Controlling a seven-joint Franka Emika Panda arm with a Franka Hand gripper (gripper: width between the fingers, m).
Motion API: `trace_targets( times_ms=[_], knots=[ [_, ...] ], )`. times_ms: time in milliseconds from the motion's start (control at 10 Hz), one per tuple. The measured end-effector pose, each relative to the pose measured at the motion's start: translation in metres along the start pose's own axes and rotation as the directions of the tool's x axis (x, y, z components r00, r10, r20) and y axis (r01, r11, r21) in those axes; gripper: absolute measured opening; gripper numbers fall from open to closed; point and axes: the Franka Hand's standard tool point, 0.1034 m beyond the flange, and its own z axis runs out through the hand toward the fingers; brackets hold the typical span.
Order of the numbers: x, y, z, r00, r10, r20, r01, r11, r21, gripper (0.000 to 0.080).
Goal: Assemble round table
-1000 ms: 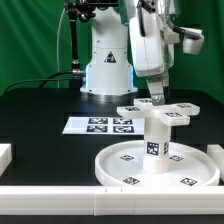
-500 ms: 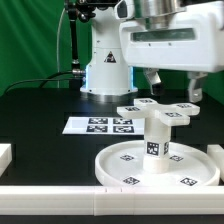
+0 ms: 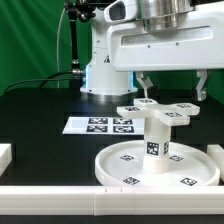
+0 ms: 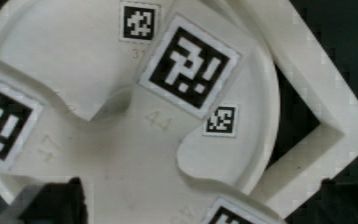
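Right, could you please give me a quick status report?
End effector open above cross-shaped piece. Cross sits on cylinder, upright on round disc. Nothing obstructing.

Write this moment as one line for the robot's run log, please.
gripper: open, above cross-shaped piece | cross-shaped piece: atop short cylinder | cylinder: upright on round disc | marker board: flat on table

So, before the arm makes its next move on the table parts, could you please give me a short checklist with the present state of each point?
1. Cylinder stands upright on the round disc: ok.
2. Cross-shaped piece sits on top of the cylinder: ok.
3. Cross-shaped piece fully tightened: cannot tell.
4. Gripper holds nothing, fingers spread above the cross-shaped piece: ok.
5. Marker board lies apart from the parts: ok.
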Motion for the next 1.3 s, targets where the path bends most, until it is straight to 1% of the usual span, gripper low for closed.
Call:
trace_targets(
  times_ms=[100,200,400,500,600,700,900,1000,1100,1200,1300],
  knots=[
    [0.0013,0.0056,0.0,0.977,-0.211,0.013,0.211,0.977,-0.011,0.0649],
    [0.0027,0.0084,-0.0005,0.944,-0.328,0.017,0.329,0.944,-0.026,0.0649],
    [0.001,0.0079,-0.0004,0.829,-0.558,0.029,0.559,0.826,-0.075,0.0649],
    [-0.001,0.0039,0.0003,0.792,-0.61,0.026,0.609,0.787,-0.096,0.0649],
    [-0.0005,0.0049,0.0005,0.737,-0.674,0.035,0.674,0.733,-0.094,0.0649],
    [0.0009,0.0064,0.0002,0.72,-0.693,0.037,0.693,0.715,-0.093,0.0649],
    [0.0016,0.0076,0.0002,0.603,-0.796,0.054,0.797,0.598,-0.088,0.0649],
    [0.0016,0.0089,0.0,0.525,-0.848,0.077,0.851,0.518,-0.093,0.0649],
    [0.0022,0.0098,-0.0001,0.423,-0.901,0.098,0.905,0.414,-0.099,0.0649],
    [0.0017,0.0094,0.0,0.342,-0.933,0.113,0.938,0.331,-0.102,0.0649],
    [0.0017,0.0075,-0.0019,0.233,-0.964,0.126,0.97,0.22,-0.106,0.0649]
  ],
)
